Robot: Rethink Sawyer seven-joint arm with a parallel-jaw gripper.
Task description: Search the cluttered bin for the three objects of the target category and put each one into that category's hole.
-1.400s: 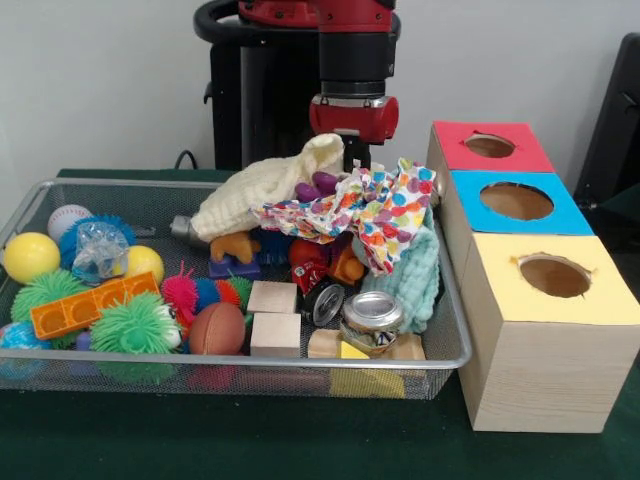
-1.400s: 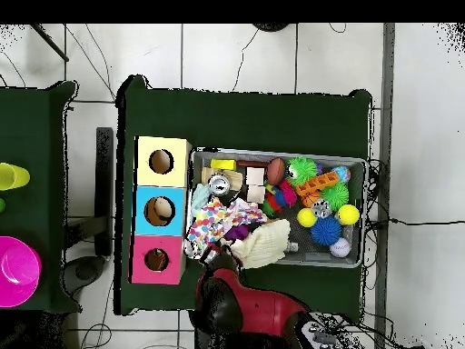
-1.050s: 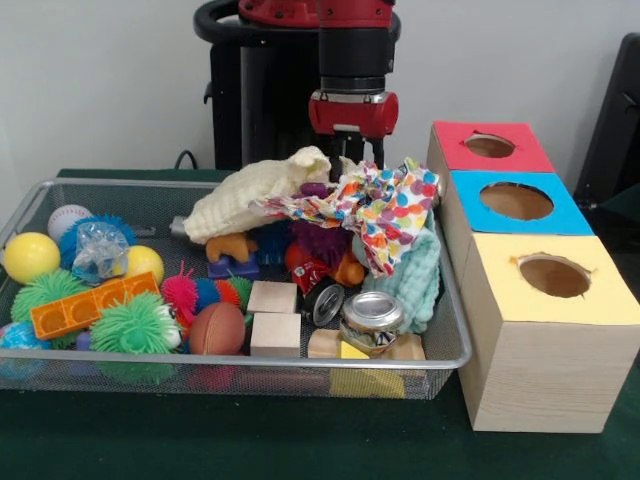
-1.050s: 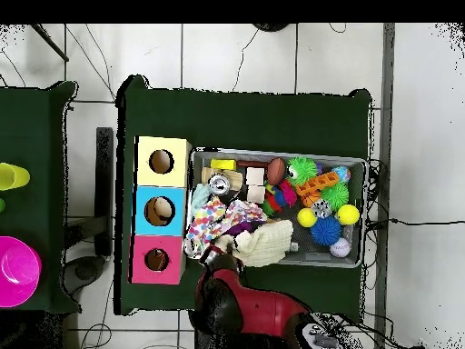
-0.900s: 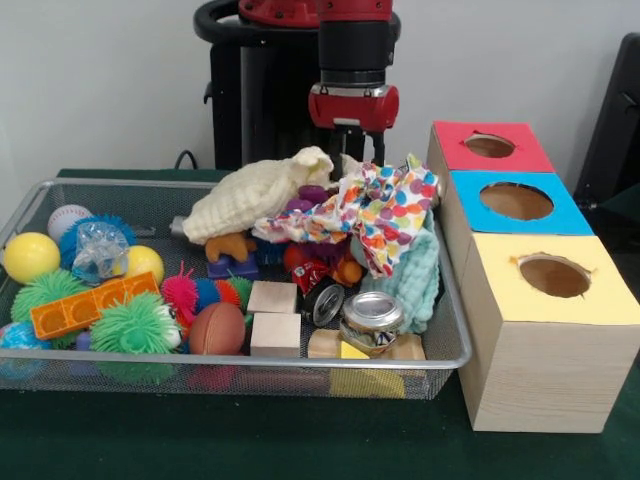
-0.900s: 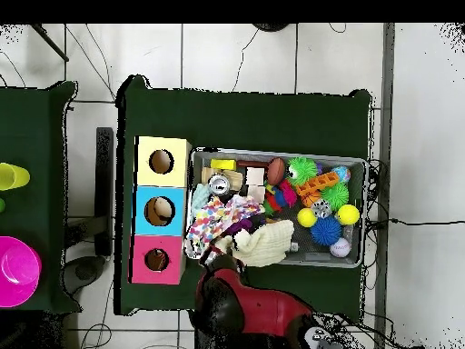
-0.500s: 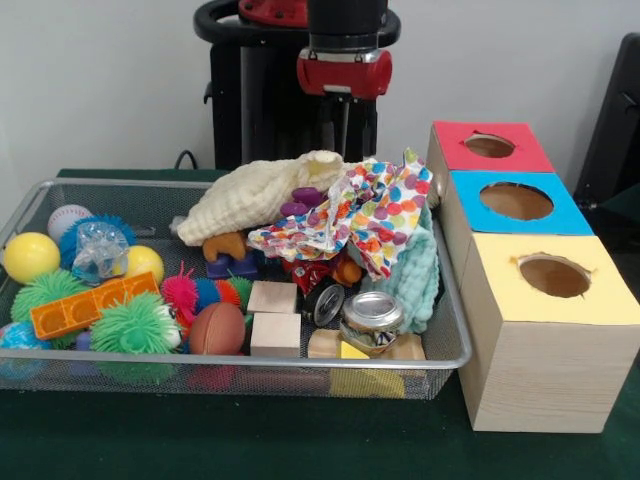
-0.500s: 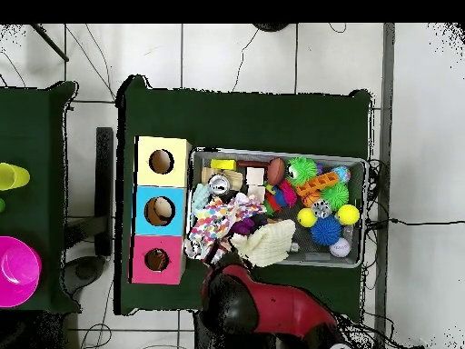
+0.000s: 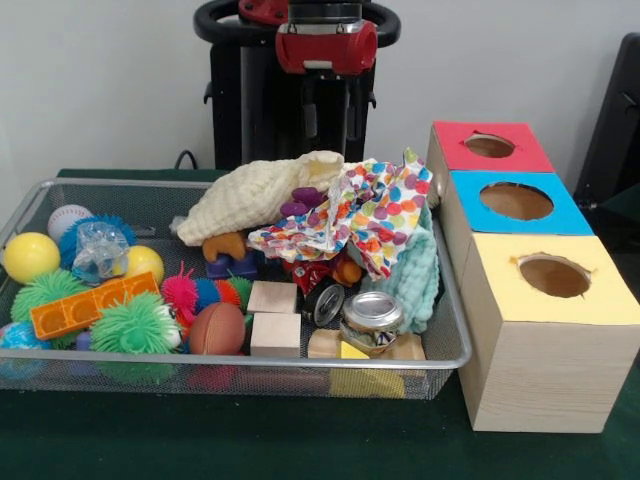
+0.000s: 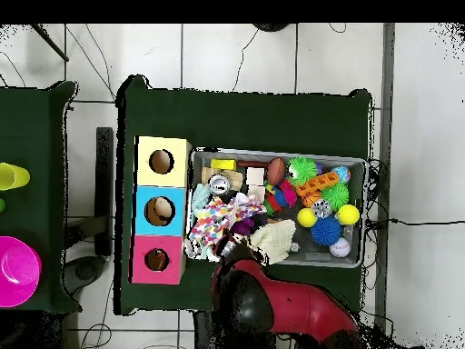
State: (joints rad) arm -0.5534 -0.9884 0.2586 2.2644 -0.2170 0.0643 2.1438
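Note:
My gripper (image 9: 330, 128) hangs above the back of the wire bin (image 9: 455, 330), over the cloth pile, open and with nothing between its fingers. Below it a cream cloth (image 9: 262, 190) and a polka-dot cloth (image 9: 362, 208) lie draped over other toys, with a purple piece (image 9: 300, 203) showing between them. A mint cloth (image 9: 415, 275) sits against the bin's right side. To the right stand a red box (image 9: 455, 135), a blue box (image 9: 465, 185) and a yellow box (image 9: 500, 300), each with a hole. In the overhead view the arm (image 10: 272, 309) covers the gripper.
Also in the bin: a red toy car (image 9: 316, 282), a crushed can (image 9: 372, 316), wooden blocks (image 9: 273, 297), a brown ball (image 9: 217, 328), spiky balls (image 9: 135, 325), an orange brick (image 9: 90, 305), yellow balls (image 9: 30, 257), a baseball (image 9: 68, 218).
The gripper has risen out of the cloth pile and shifted a little left in the front view. It came up holding nothing; the polka-dot cloth settled lower.

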